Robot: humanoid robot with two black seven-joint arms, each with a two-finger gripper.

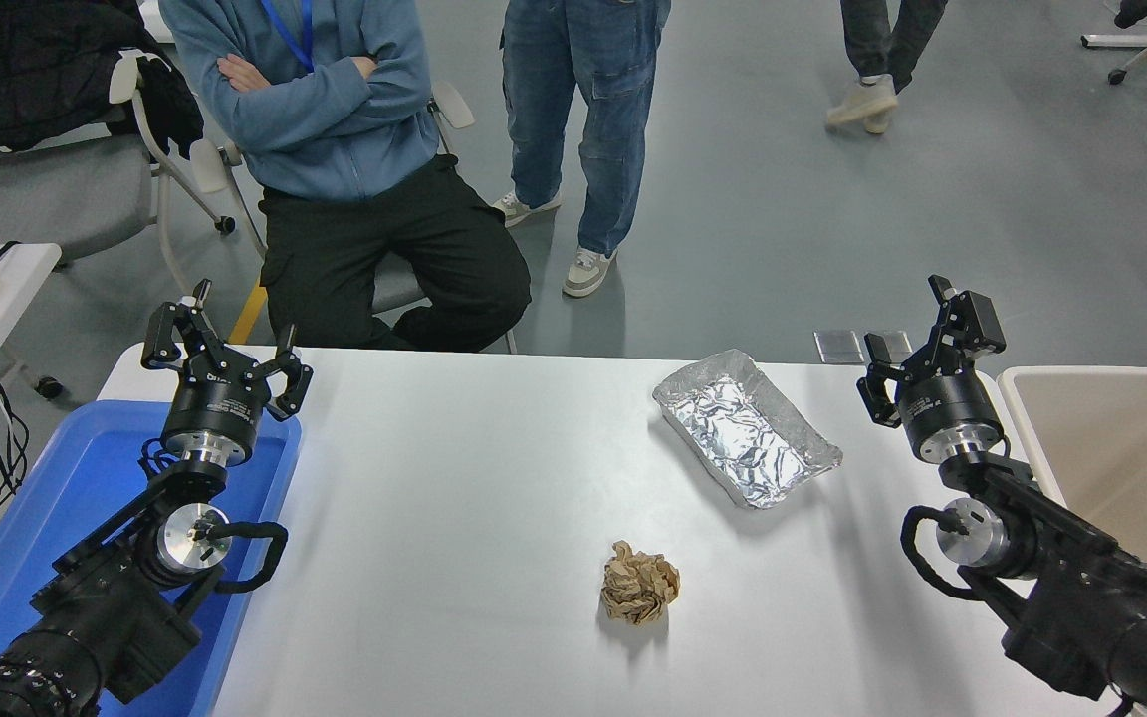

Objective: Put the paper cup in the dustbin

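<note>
Beige dustbin runs lengthwise away from the camera; right gripper beside it, jaws spread, empty.
</note>
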